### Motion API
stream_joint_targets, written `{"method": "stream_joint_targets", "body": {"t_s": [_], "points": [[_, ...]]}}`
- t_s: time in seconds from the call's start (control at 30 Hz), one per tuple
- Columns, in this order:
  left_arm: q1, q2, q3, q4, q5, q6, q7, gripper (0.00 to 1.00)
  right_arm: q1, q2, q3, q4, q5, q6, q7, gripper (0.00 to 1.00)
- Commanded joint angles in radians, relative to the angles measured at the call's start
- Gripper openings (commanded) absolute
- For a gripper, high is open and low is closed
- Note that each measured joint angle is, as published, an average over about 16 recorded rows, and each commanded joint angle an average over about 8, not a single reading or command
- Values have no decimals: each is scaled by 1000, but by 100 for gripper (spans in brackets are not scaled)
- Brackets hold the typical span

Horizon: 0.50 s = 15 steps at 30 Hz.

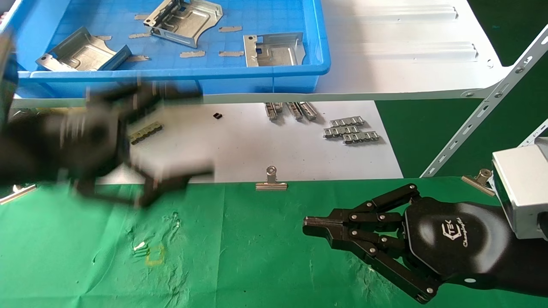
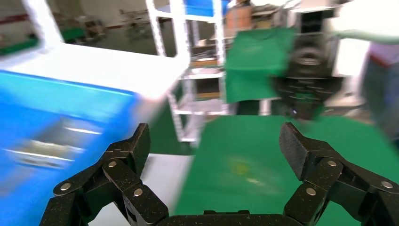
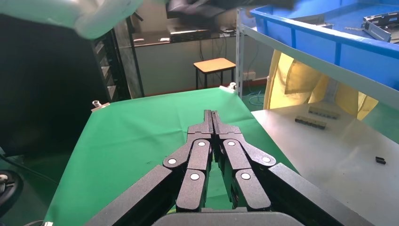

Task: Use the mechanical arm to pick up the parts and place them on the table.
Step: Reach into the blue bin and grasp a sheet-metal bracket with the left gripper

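Three parts lie in the blue bin on the white shelf: left part, middle part, right part, well apart from each other. All are stamped silver sheet metal, roughly square, with embossed ribs and bent-up flanges. Small tan strips are scattered on the bin's gridded floor between them

Left claw is motion-blurred, in front of the bin over the white sheet at the edge of the bench; fingers spread wide, nothing between them in the left wrist view

Right claw is high over the green cloth on the right, glossy black palm with white logo, jointed fingers pressed together, tips meeting, holding nothing

Bench cloth is wrinkled green, with a small yellow square outline. Grey ridged strips lie on the white sheet; a silver clip sits at the cloth's edge
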<state>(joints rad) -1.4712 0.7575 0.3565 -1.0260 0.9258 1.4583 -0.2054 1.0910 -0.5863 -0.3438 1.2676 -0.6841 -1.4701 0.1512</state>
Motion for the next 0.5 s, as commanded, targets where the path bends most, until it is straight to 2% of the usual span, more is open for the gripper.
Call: {"method": "stream_joint_targets", "body": {"t_s": [0.03, 0.23, 0.43, 0.47, 0.5], "points": [[-98, 35, 26, 63, 56, 3, -9, 100, 0, 0, 0, 0, 0, 0, 0, 0], [-357, 182, 103, 413, 250, -130, 34, 100, 0, 0, 0, 0, 0, 0, 0, 0], [-520, 314, 168, 685, 413, -365, 84, 100, 0, 0, 0, 0, 0, 0, 0, 1], [-537, 333, 178, 721, 434, -398, 89, 100, 0, 0, 0, 0, 0, 0, 0, 7], [-553, 352, 188, 756, 453, -428, 93, 100, 0, 0, 0, 0, 0, 0, 0, 19]]}}
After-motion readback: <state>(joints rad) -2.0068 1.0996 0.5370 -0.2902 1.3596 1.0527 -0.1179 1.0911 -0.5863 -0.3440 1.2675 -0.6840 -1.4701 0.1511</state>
